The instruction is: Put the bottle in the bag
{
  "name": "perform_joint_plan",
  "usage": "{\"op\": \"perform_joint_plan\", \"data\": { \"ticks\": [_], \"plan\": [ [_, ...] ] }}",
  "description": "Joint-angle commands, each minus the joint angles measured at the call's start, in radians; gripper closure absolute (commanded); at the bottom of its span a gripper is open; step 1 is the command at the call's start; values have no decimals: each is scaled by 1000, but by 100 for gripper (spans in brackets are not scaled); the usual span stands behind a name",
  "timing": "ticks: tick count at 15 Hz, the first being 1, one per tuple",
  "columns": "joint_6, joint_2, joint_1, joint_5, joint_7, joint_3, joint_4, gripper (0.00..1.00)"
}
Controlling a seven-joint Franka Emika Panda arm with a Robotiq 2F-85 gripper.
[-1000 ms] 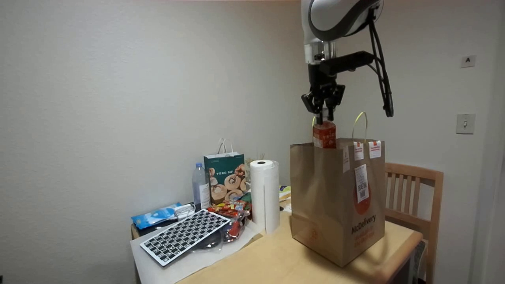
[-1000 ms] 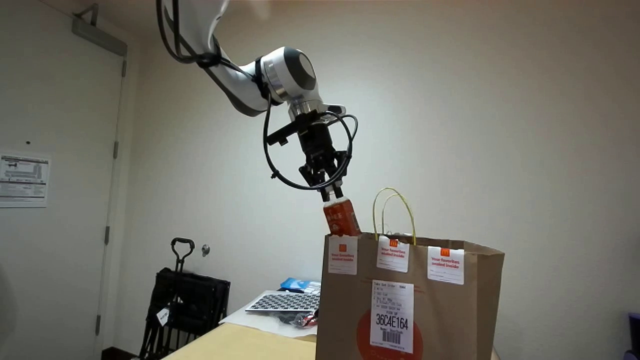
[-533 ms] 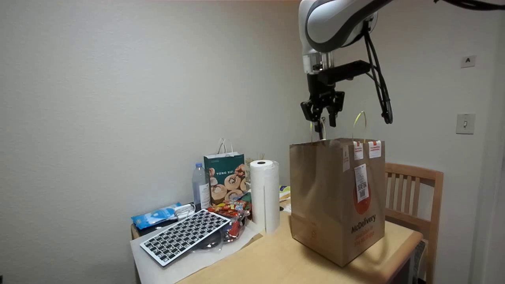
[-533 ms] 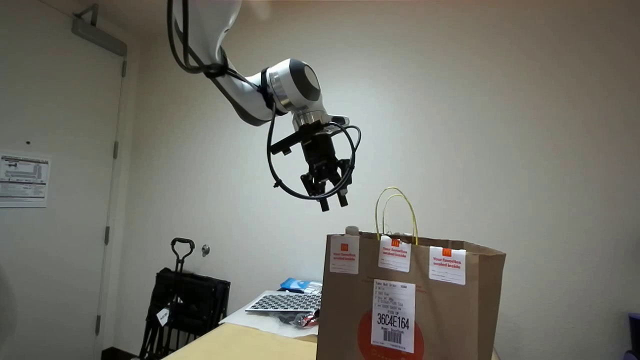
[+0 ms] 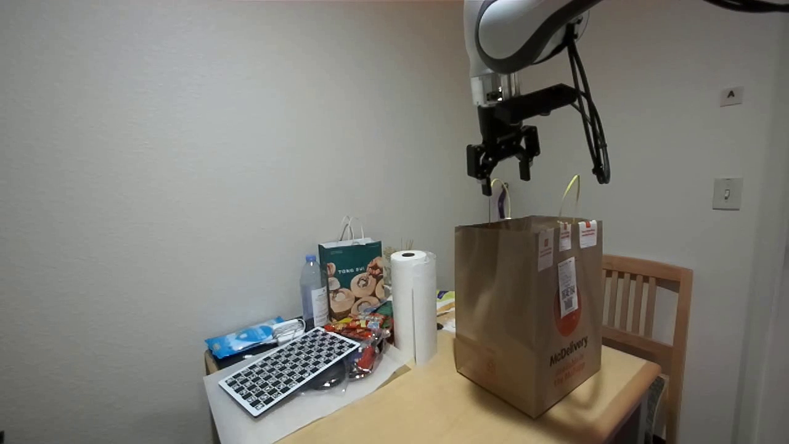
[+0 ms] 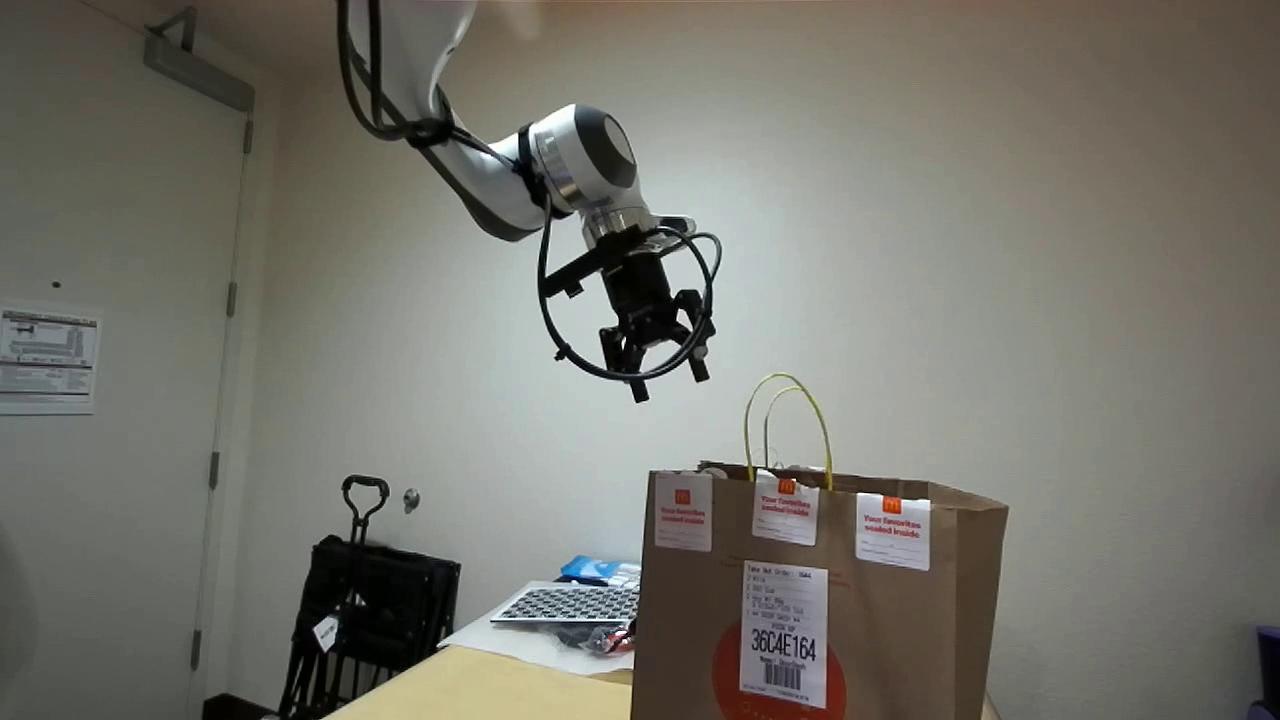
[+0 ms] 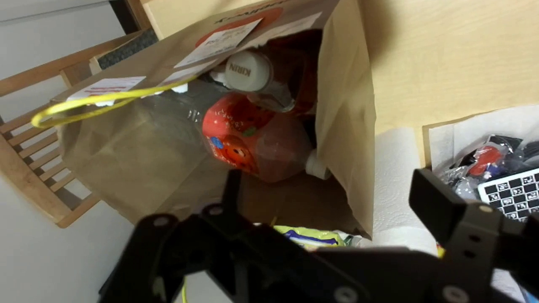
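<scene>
The brown paper bag stands upright on the table in both exterior views, its top open. Inside it, in the wrist view, the bottle stands close to a corner, showing a pale cap marked KIRIN and a dark amber body. Bag walls hide its lower part. Beside it lies another bottle with an orange-red label and white cap. My gripper hangs over the bag's mouth, above the rim and touching nothing. Its fingers are spread wide with no object between them, as the wrist view also shows.
Yellow twisted handles rise from the bag's rim near my gripper. A paper towel roll stands next to the bag. Farther off are a green printed bag, a blue-capped bottle and a checkered board. A chair is behind.
One second ago my gripper was shut on the bottle at the bag's rim. The jaws have opened, the bottle has dropped inside, and the gripper has risen over the last half second.
</scene>
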Motion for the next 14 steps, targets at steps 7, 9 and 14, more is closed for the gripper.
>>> {"op": "perform_joint_plan", "data": {
  "ticks": [7,9,14],
  "plan": [
    [-53,2,16,-34,34,11,59,0],
    [-52,5,16,-34,34,11,59,0],
    [-52,5,16,-34,34,11,59,0]
  ]
}}
